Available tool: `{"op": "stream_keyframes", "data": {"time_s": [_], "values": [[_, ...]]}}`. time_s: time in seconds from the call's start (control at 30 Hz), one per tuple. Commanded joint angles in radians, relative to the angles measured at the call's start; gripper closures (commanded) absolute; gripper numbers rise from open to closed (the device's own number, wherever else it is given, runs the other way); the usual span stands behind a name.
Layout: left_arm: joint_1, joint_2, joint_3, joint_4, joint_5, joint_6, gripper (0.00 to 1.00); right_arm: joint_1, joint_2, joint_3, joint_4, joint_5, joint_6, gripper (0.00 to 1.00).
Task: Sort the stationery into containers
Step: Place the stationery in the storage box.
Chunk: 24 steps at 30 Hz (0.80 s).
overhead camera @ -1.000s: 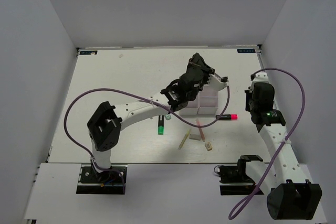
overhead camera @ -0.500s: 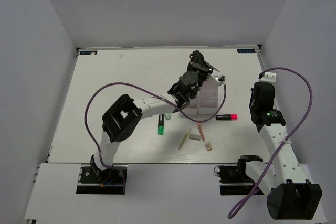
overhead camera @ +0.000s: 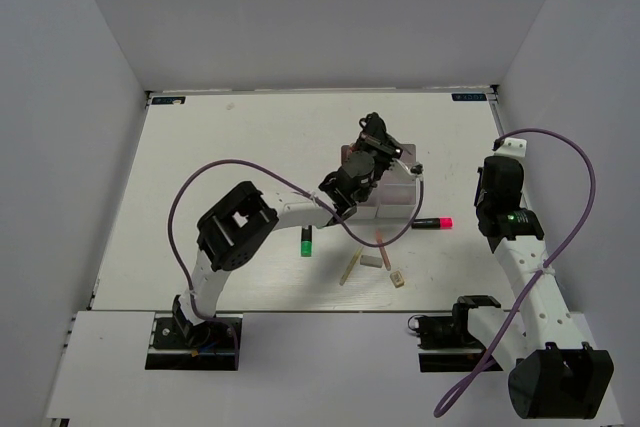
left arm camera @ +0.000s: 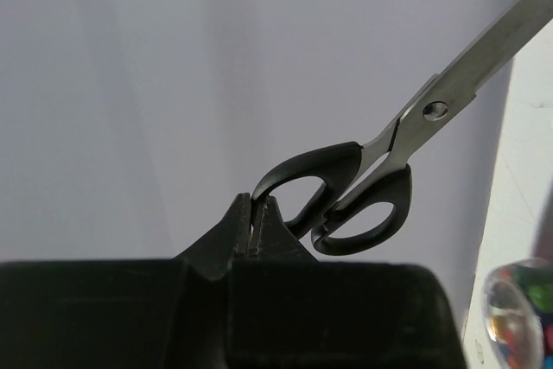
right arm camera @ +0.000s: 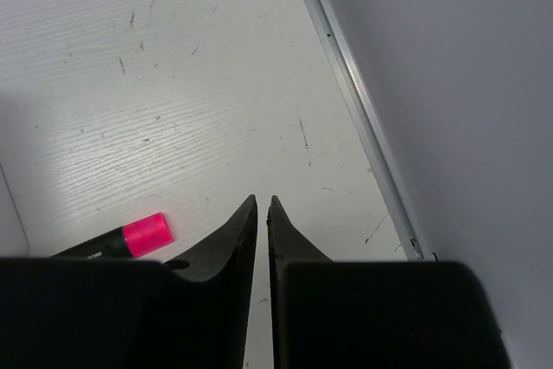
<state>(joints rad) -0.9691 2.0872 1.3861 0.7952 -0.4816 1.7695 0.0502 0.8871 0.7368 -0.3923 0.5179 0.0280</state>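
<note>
My left gripper [left arm camera: 256,200] is shut on one handle loop of the black-handled scissors [left arm camera: 380,179]; the blades point down. In the top view the left gripper [overhead camera: 374,145] holds them above the block of white bins [overhead camera: 399,201]. My right gripper [right arm camera: 263,202] is shut and empty over the table, just right of the black-pink marker [right arm camera: 138,236]. That marker [overhead camera: 432,222] lies right of the bins, with my right gripper [overhead camera: 490,175] beyond it. The black-green marker [overhead camera: 305,242], cream stick [overhead camera: 349,267], pink stick [overhead camera: 381,243], grey eraser [overhead camera: 371,260] and tan eraser [overhead camera: 398,279] lie in front of the bins.
The left arm and its purple cable [overhead camera: 210,172] arch over the middle of the table. The table's right edge rail [right arm camera: 363,118] and the grey side wall run close beside my right gripper.
The left gripper has come down with the scissors. The right wrist shifted slightly right a second ago and has since stayed still.
</note>
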Motion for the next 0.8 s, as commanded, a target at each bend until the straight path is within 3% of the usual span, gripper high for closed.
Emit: {"op": "stream_keyframes", "data": {"time_s": [0.0, 0.77], "values": [[-0.011, -0.050, -0.019, 0.050, 0.018, 0.005, 1.00, 0.004, -0.010, 0.019, 0.032, 0.019, 0.023, 0.88], [0.006, -0.001, 0.008, 0.004, 0.017, -0.039, 1.00, 0.004, -0.027, 0.018, 0.033, 0.024, 0.016, 0.89]]}}
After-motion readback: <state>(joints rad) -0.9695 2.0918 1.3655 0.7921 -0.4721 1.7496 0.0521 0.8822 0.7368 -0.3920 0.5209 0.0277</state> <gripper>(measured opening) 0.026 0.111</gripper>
